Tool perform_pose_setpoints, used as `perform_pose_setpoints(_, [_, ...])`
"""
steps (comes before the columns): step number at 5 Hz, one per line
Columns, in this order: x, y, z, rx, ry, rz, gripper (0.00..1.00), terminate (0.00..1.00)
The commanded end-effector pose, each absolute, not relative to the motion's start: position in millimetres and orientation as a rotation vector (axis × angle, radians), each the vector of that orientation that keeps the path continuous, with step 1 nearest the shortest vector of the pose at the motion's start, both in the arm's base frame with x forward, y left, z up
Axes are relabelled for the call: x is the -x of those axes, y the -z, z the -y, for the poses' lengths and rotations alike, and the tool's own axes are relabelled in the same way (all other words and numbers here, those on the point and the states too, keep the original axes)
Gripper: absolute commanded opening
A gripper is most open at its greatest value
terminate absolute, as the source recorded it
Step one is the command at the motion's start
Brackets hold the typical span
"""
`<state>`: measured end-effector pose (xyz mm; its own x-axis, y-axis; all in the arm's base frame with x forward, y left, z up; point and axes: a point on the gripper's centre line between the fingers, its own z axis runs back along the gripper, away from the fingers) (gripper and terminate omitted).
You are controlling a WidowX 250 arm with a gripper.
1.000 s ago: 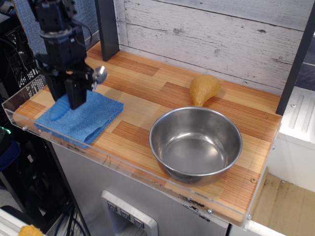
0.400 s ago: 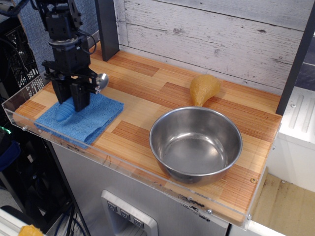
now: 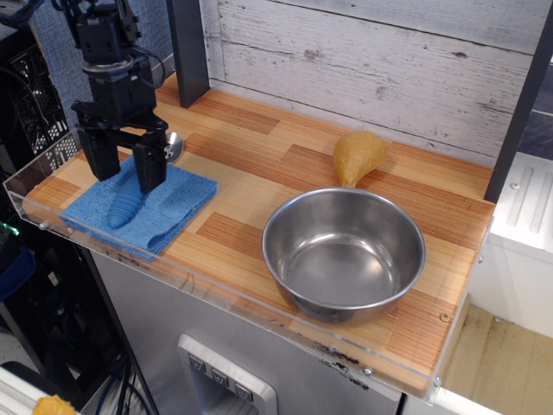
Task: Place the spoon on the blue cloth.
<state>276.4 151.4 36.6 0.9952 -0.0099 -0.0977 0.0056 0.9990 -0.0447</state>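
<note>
One second back fingers clamped spoon; now fingers apart, spoon released. Blue handle lies on blue cloth, silver end pokes past cloth's back edge near tabletop. Placement looks essentially done. Arm upright over cloth, fingers pointing down, straddling handle. Steel bowl well apart.

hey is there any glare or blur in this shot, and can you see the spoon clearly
In the only view, observation.image: sharp throughout, no motion blur; soft even light. The steel bowl shows bright reflections inside, not blown out. The spoon lies on the cloth, its blue handle blending with the fabric; its silver bowl is partly hidden behind the open gripper. The clear front rail catches faint highlights.
</note>
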Motion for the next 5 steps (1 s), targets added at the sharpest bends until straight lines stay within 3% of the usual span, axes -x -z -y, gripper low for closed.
perform_pose_setpoints(1, [-288.0, -153.5, -131.1, -0.08, 0.044, 0.265, 1.0, 0.0])
perform_pose_setpoints(2, [-292.4, -204.0, -124.0, -0.031, -0.066, 0.309, 1.0, 0.0])
perform_pose_setpoints(3, [-298.3, -203.0, -119.4, -0.013, -0.074, 0.24, 1.0, 0.0])
perform_pose_setpoints(4, [-298.3, -203.0, -119.4, -0.013, -0.074, 0.24, 1.0, 0.0])
perform_pose_setpoints(5, [-298.3, -203.0, -119.4, -0.013, -0.074, 0.24, 1.0, 1.0])
